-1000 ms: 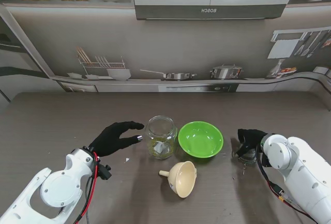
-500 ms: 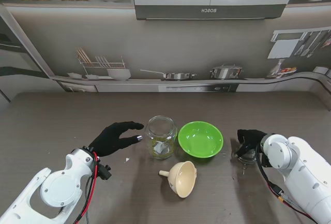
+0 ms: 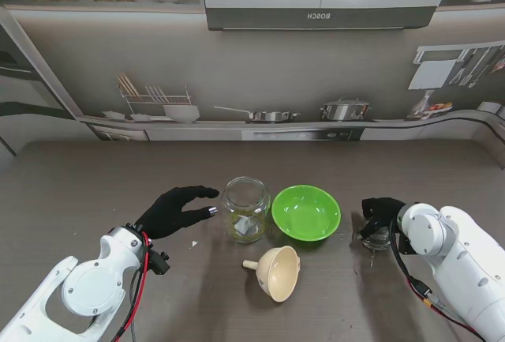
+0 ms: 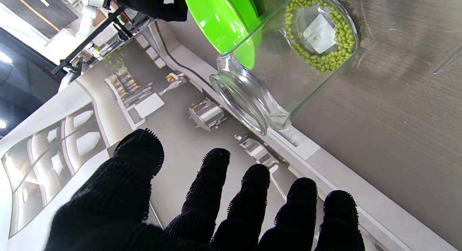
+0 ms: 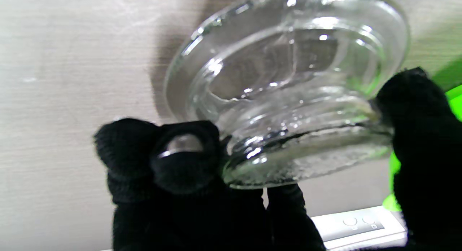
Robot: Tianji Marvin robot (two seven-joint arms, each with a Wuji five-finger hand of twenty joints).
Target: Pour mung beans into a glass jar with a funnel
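Find the glass jar (image 3: 246,209) upright near the middle of the tabletop (image 3: 79,184), mouth open, with a thin ring of mung beans (image 4: 325,60) already on its bottom. Note the green bowl (image 3: 306,214) touching or just beside it on the right, and the cream funnel (image 3: 278,272) on its side toward the near edge, spout pointing left.

See the left hand (image 3: 173,209) just left of the jar, fingers (image 4: 213,186) spread and grasping nothing, thumb and fingertips not touching the glass. See the right hand (image 3: 380,214) toward the right edge, fingers (image 5: 180,153) clenched around the rim of a glass lid (image 5: 288,99); cannot tell whether the lid rests fully on the tabletop.

Judged step: park the lid, then free the right hand for the funnel. To do it well:

- Set the lid flat, well clear of the bowl, before releasing, so it cannot roll or chip.
- Close the left hand on the jar's lower wall, not the neck, to leave the mouth free.
- Pick the funnel by its wide rim, turn the spout down, and seat it straight in the mouth.
- Keep the jar steady: smooth glass likely slips under gloved fingers.
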